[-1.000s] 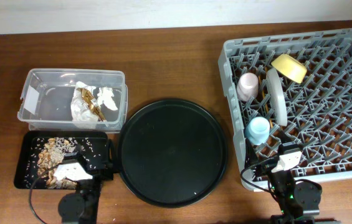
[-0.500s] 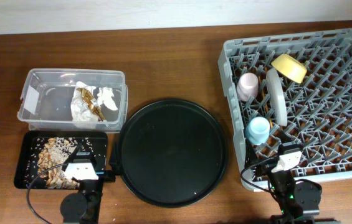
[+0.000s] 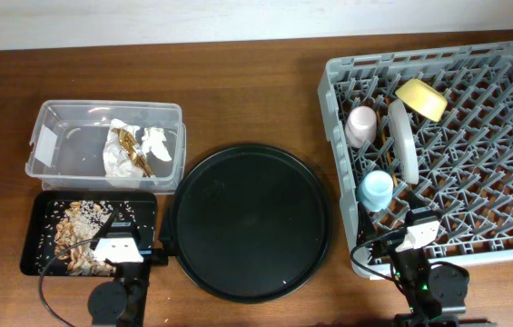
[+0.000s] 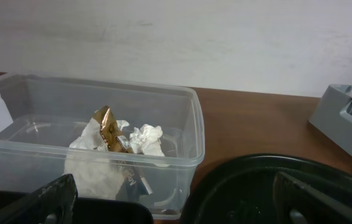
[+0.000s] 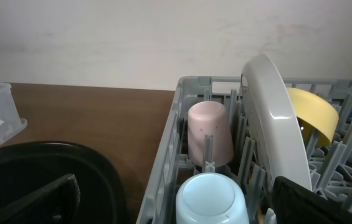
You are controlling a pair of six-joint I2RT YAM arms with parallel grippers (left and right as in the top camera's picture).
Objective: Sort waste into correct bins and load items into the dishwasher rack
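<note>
Rack (image 3: 336, 109) lies straight ahead of the wide-open, empty right gripper (image 5: 176, 200); clear tub (image 3: 111, 106) ahead of the equally open, empty left gripper (image 4: 188, 202).

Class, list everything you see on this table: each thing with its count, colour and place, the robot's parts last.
table: 1, brown, under everything
tub: 1, clear, back left
napkins: 2, white, in tub
wrapper: 1, brown-gold, in tub
small tray: 1, black, front left
food scraps: many, beige, in small tray
round tray: 1, black, centre
rack: 1, grey, right
pink cup: 1, pink, rack's left side
blue cup: 1, blue, rack's left side
plate: 1, pale grey, upright in rack
bowl: 1, yellow, rack's back
left gripper: 1, black, open, by small tray
right gripper: 1, black, open, at rack's front
</note>
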